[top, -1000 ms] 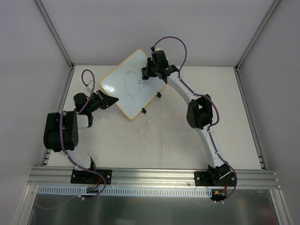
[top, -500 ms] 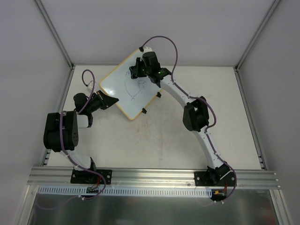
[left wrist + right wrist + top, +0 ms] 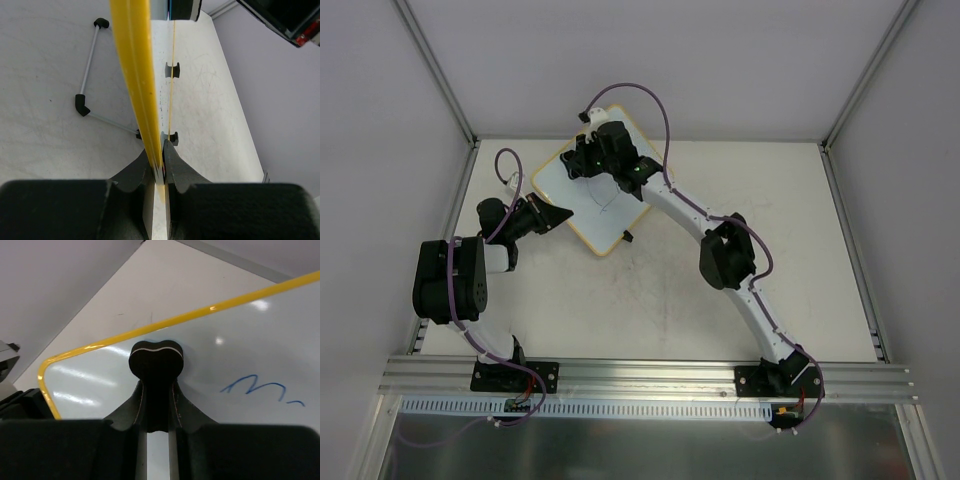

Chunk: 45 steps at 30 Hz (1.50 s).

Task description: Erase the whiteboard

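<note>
The small white board with the thin yellow frame sat at the far left of the pale surface. One of its corners poked past the far edge. It was turned at a slant, not square with the edges.

The left hand was clamped tight on the board's near left edge. In the left wrist view the yellow frame ran right between its two fingers. Two little black clip feet sat on the edge beyond.

The right hand reached over the far left corner of the board. Its fingers were squeezed on a small dark block, which I think was the wiper. The block sat on the white face, just inside the frame and close to the rounded corner.

A blue squiggle of pen was on the board, off to one side of the block and not touching it.

I think the wiping step was going on, and it was not done, since ink was left. Next, the right hand would need to slide the block over to the blue squiggle and rub it, pressing down flat. The left hand should hold the board firm so it does not slip.
</note>
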Each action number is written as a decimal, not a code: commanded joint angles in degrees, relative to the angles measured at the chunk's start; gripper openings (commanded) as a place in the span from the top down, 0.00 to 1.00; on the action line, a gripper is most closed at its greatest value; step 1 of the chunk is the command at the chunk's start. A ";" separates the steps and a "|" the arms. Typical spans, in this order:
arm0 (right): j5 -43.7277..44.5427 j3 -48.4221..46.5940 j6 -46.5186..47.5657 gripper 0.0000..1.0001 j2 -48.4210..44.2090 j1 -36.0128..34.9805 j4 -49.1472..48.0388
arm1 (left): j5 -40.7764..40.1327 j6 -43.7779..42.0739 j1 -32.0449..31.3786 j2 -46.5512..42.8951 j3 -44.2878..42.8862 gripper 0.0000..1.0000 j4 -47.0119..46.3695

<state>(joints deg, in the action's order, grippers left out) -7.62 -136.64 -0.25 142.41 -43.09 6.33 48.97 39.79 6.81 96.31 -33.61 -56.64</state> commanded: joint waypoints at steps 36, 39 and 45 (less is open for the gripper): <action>17.37 8.58 -12.66 1.00 0.06 8.81 -0.18 | 3.15 -5.51 -1.27 -0.34 -0.06 1.00 2.94; 19.56 10.51 -14.07 1.00 -0.72 9.87 0.44 | 3.15 -5.51 -1.27 -0.34 -0.06 1.00 2.94; 19.57 11.40 -17.67 1.00 -0.56 12.33 2.98 | 3.24 -5.51 -1.27 -0.34 -0.06 1.00 2.94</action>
<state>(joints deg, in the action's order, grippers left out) 5.06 -127.13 -17.41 140.57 -34.13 0.19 48.84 39.66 6.72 96.29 -33.93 -56.18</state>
